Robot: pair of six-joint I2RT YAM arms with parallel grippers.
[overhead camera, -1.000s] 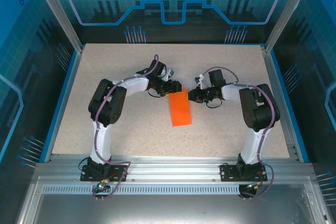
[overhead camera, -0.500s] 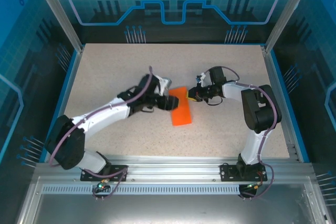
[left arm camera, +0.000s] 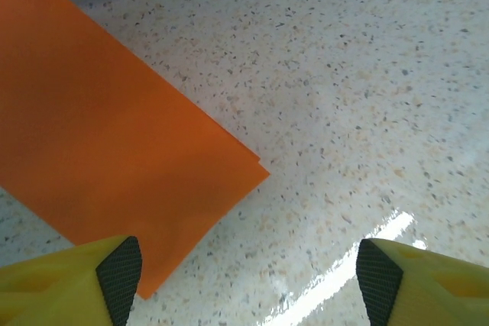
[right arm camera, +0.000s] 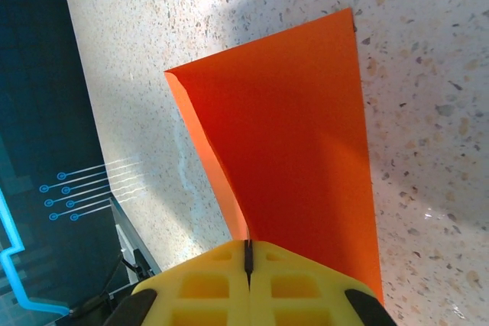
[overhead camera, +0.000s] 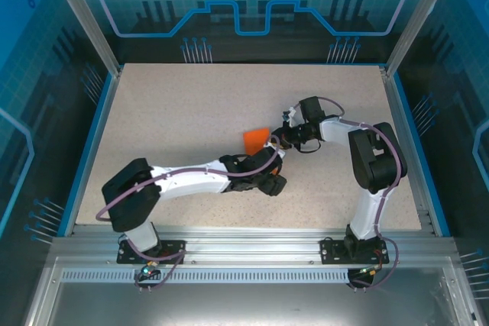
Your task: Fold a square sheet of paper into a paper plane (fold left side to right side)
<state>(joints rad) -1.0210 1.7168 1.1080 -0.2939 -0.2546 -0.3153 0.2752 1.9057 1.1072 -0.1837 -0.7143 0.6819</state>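
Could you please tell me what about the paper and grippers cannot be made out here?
Top external: the left arm covers most of the square sheet of paper; its fold state is unclear.
Left wrist: the frame edges cut off the sheet and the fingers of the left gripper.
Right wrist: the right gripper hides the sheet's pinched edge.

Orange-red paper (overhead camera: 256, 140) on speckled table (overhead camera: 176, 112)

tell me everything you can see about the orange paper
The orange paper is thin, plain and matte, folded over into a narrow oblong with two layers showing at one corner. It lies on the speckled table, one end pinched by the shut right end effector and seemingly raised a little there. The open left end effector hovers by its other end, not gripping it.
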